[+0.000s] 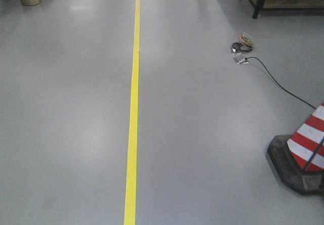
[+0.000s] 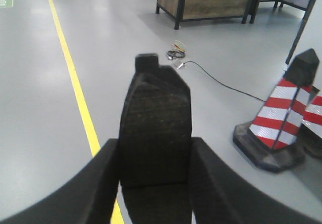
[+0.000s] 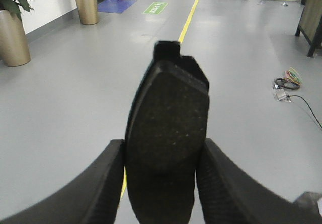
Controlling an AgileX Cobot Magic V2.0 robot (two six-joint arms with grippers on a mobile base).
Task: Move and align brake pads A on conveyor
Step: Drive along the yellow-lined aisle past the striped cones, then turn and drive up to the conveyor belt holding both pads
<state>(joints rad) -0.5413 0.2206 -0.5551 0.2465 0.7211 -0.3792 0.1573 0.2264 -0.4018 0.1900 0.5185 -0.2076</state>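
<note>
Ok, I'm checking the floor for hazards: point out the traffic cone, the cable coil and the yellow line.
traffic cone (image 1: pixel 310 145): front-facing view, on its red-and-white striped side.
cable coil (image 1: pixel 242 45): front-facing view, on the bundled loops.
yellow line (image 1: pixel 133 108): front-facing view, mid-length on the floor stripe.

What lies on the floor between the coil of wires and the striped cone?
A thin black cable runs there, from the wire coil toward the striped cone; the front-facing view shows it.
</note>
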